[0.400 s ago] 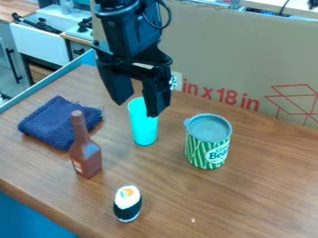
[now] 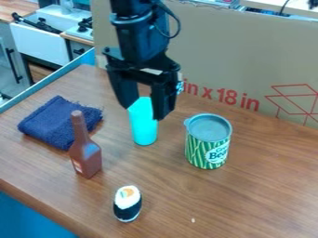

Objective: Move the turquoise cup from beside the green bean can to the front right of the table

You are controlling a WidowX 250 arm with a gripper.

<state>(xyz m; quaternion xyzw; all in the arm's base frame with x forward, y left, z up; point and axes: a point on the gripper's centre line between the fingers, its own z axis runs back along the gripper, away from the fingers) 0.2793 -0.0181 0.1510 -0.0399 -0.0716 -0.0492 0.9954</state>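
The claw [image 2: 144, 113] is open, its two fingers spread well apart and pointing downward, with nothing held between them. Its nearest item is the turquoise cup [image 2: 144, 132], which stands upright on the wooden surface [image 2: 261, 186], between the folded blue cloth [image 2: 55, 122] and the green-striped can [image 2: 208, 144]. The fingers overlap the cup's upper part in the view; contact, if any, cannot be determined. The brown bottle [image 2: 86, 157] stands in front of the cloth, and the sushi-shaped piece [image 2: 127, 203] is nearest the camera. Judged by appearance, the cup is light, thin-walled plastic: moderately stiff, unlikely to shatter, but liable to flex under excess pressure. Its smooth, tall, narrow body may slip or tip if contacted on one side only. Recommended grip: opposing side walls, at or slightly above mid-height, fingers level with each other, light and even closing force.
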